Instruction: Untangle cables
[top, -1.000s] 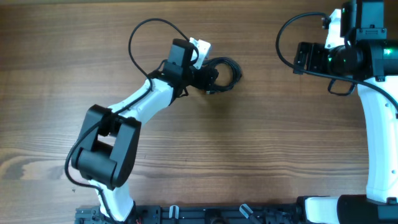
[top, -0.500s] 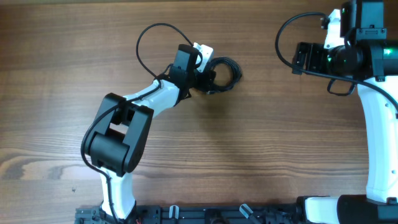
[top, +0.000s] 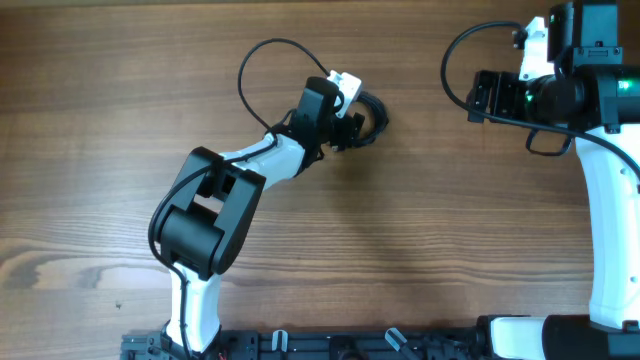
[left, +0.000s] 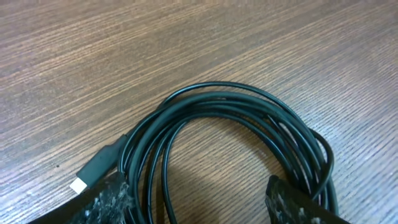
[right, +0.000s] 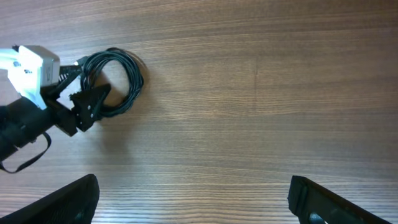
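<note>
**While straddling a coiled bundle of thin black cables (left: 211, 102), lining up a first grasp**

While hovering low over the brown wood-grain table (top: 430, 250), poising the left gripper (left: 198, 196) on the near part of the bundle, holding its dark fingers (left: 109, 199) well apart and clamping nothing, with strands running between and beside them. Holding the right gripper (right: 199, 198) well apart, towards the table's right side, spreading its fingers wide around bare wood. Apparently working on the opening step: securing a first hold, with no cord separated yet. Probably calling next for narrowing onto one or two strands, or onto the plug, rather than the whole stack, then drawing that length clear while bringing the other gripper across to pin the rest. Lying flat in the upper middle of the table as a stacked oval loop, running its long axis away from the left wrist camera and rounding off at the far end; pointing its one visible black plug with a pale tip (left: 93, 175) out towards the lower left of that view.
</note>
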